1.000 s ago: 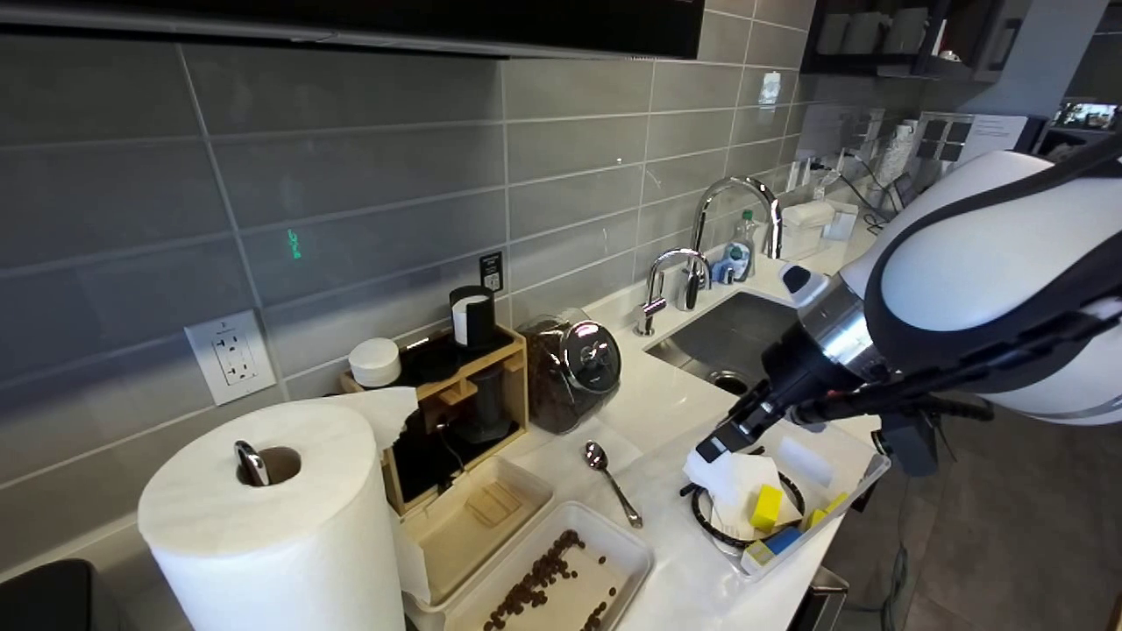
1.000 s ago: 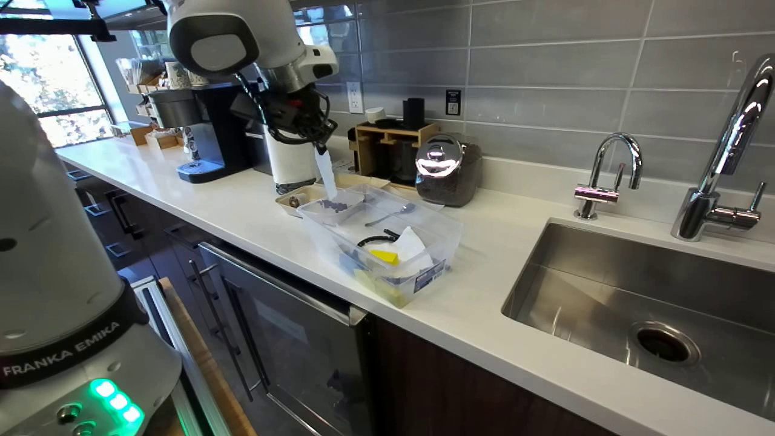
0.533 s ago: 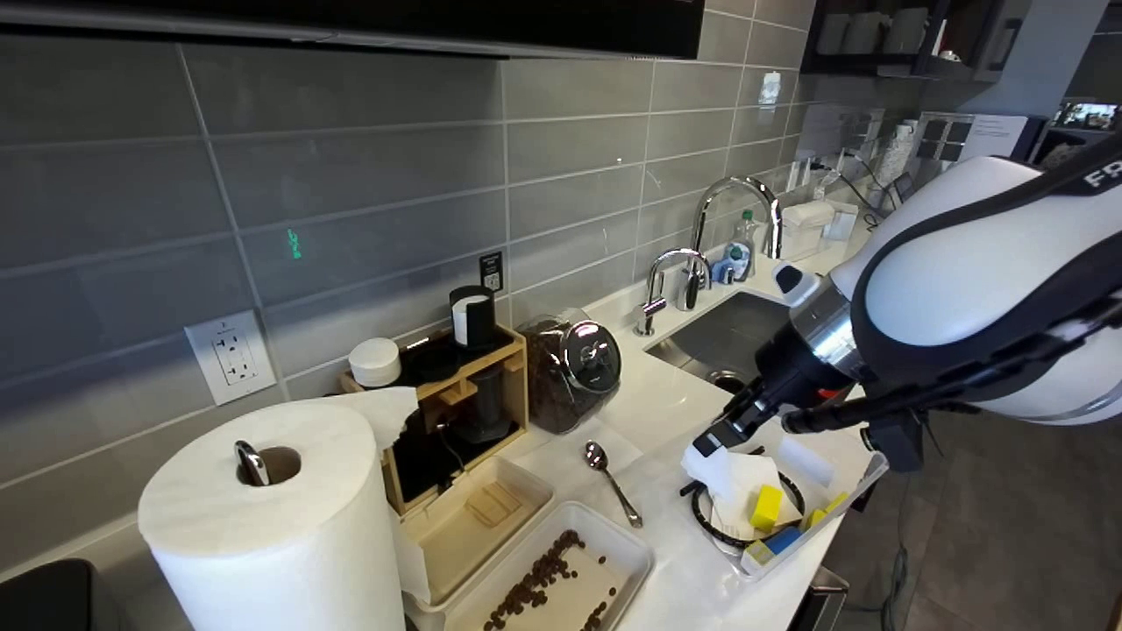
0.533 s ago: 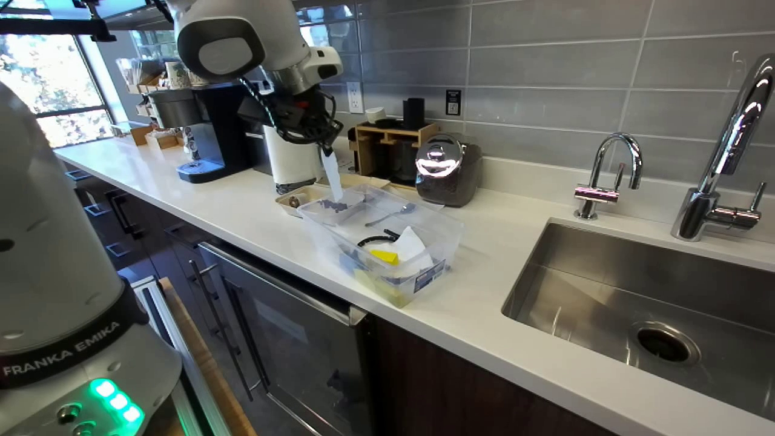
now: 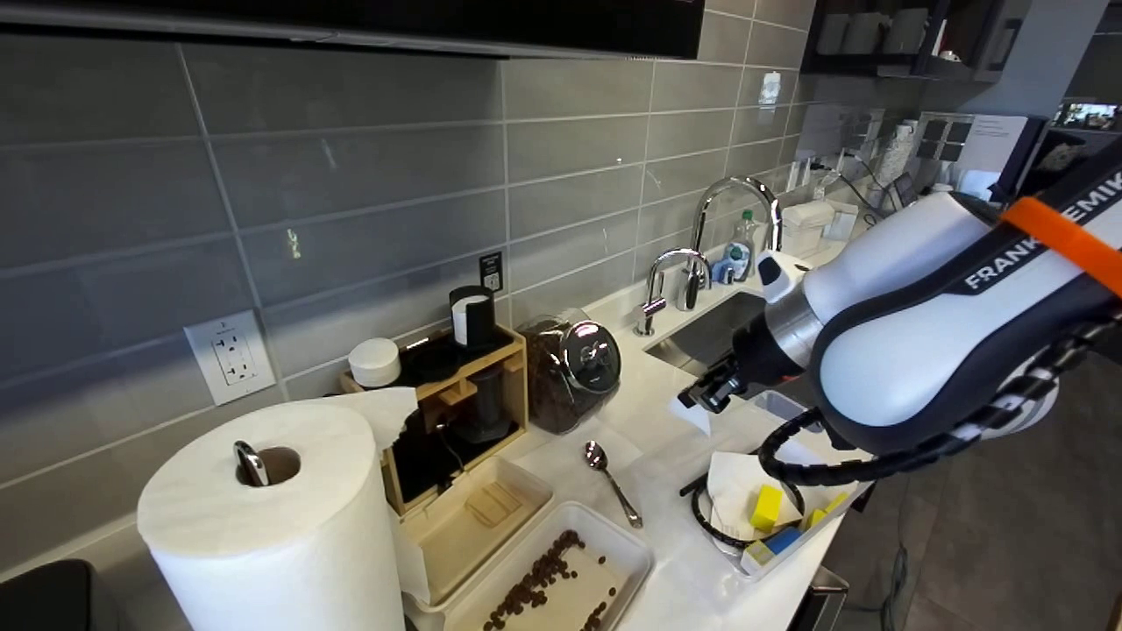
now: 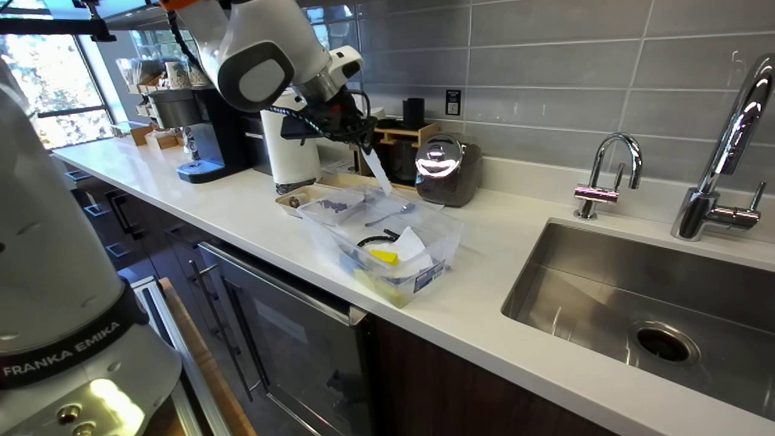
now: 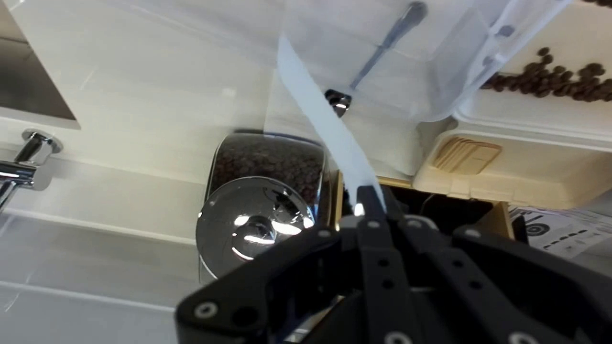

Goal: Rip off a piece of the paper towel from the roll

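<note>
Fingers (image 7: 369,200) have swung toward the coffee-bean jar (image 5: 570,372), pinched closed on the torn paper-towel piece (image 7: 331,128), well apart from the upright paper-towel roll (image 5: 280,543). Ripping looks done; next likely calls for lowering and release.

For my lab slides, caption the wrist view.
The hand pinches a piece of paper towel above a counter with a lidded jar.

Kitchen, white counter (image 6: 481,290), sink (image 6: 566,303), two faucets (image 6: 693,215)
</note>
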Available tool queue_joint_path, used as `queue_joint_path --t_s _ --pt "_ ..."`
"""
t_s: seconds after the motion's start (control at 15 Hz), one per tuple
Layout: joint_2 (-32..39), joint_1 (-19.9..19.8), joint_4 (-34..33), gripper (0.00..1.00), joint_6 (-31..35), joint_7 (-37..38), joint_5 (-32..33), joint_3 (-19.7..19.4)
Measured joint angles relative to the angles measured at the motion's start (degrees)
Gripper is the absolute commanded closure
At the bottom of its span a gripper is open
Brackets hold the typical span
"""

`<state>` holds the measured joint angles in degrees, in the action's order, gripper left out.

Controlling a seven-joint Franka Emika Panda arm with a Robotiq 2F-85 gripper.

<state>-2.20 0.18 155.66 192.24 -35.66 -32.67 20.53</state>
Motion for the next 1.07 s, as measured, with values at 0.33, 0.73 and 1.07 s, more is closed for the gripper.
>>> queue_joint_path --t_s 0.33,0.73,1.07 --pt "8.88 -0.16 -4.82 1.0 8.48 -7.37 -2.65 0.06" --pt "19.55 8.05 -15.98 1.0 10.93 -13.33 -8.68 -3.25" --pt "27.77 16.08 -23.55 1.0 15.81 -18.41 -14.77 -10.02"
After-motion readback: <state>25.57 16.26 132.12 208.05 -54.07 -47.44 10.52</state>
